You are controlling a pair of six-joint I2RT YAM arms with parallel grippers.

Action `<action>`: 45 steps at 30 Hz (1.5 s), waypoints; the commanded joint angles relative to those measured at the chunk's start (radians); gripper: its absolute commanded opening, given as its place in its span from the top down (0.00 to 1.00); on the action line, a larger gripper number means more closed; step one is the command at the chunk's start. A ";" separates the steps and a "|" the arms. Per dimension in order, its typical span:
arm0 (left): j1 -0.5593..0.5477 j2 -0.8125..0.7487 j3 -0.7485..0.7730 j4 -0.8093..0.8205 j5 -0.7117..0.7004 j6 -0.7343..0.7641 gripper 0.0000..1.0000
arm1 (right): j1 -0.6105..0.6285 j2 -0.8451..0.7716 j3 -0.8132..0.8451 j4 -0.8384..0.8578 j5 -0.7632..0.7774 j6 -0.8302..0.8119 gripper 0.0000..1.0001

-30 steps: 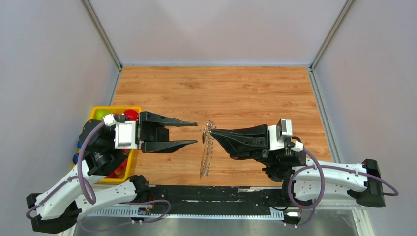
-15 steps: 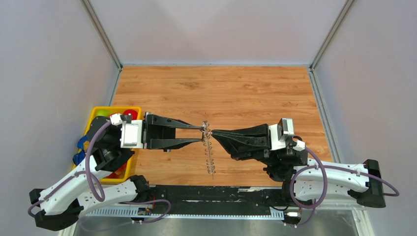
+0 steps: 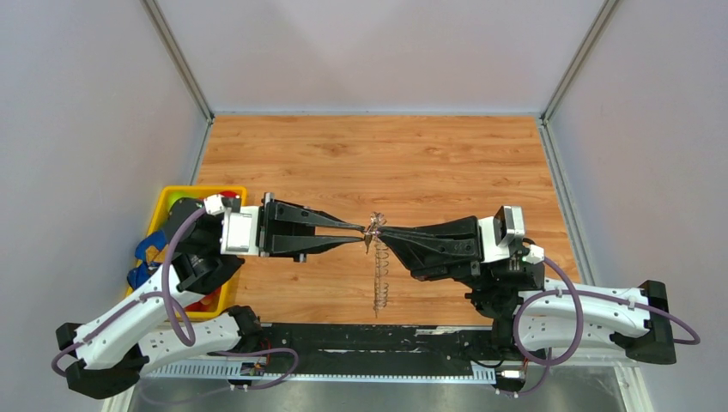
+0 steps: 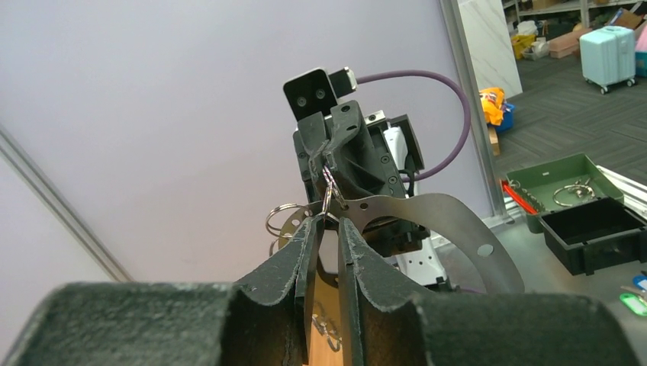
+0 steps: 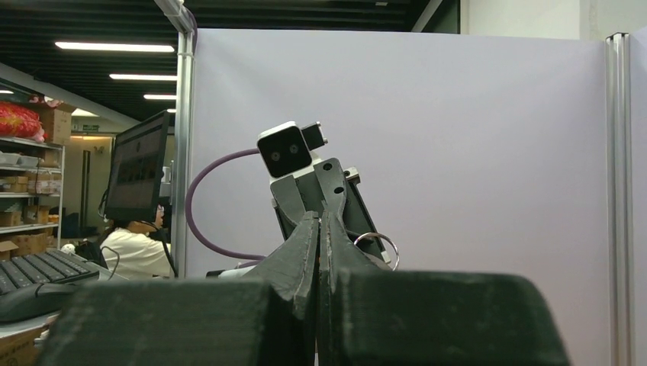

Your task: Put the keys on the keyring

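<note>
The keyring, fringed with small metal rings, hangs edge-on above the table, midway between both arms. My right gripper is clamped on its top. My left gripper meets it opposite, fingers narrowly apart around the hoop's edge; I cannot tell whether they pinch it.

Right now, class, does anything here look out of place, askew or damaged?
Nothing looks damaged or spilled. The one oddity: the keyring hangs edge-on in mid-air above the table, pinched at its top by the right gripper, with the left gripper flanking the same spot.
</note>
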State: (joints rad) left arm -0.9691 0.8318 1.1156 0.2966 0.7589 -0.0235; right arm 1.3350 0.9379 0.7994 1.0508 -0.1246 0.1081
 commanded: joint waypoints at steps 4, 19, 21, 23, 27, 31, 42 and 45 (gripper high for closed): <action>-0.003 -0.015 0.004 0.067 0.011 -0.016 0.66 | 0.006 -0.004 0.027 0.020 -0.009 0.033 1.00; -0.003 -0.002 0.007 0.083 0.011 -0.006 0.49 | 0.006 0.019 0.044 0.003 -0.018 0.035 1.00; -0.002 -0.003 0.007 0.079 0.014 -0.004 0.49 | 0.006 0.021 0.049 -0.003 -0.022 0.036 1.00; -0.002 -0.001 0.011 0.074 0.027 -0.004 0.49 | 0.006 0.022 0.053 -0.004 -0.025 0.037 1.00; -0.002 -0.002 0.019 0.047 0.038 0.005 0.56 | 0.007 0.024 0.058 -0.008 -0.026 0.035 1.00; -0.003 -0.015 0.016 0.012 0.040 0.021 0.60 | 0.008 0.021 0.061 -0.011 -0.031 0.039 1.00; -0.003 -0.057 -0.002 -0.018 0.019 0.053 0.60 | 0.007 0.021 0.063 -0.014 -0.038 0.053 1.00; -0.002 -0.060 0.000 -0.024 0.019 0.057 0.60 | 0.007 0.021 0.061 -0.014 -0.040 0.056 1.00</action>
State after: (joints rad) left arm -0.9691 0.7761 1.1137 0.2783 0.7765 0.0051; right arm 1.3350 0.9661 0.8131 1.0054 -0.1516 0.1364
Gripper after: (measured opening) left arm 0.402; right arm 0.006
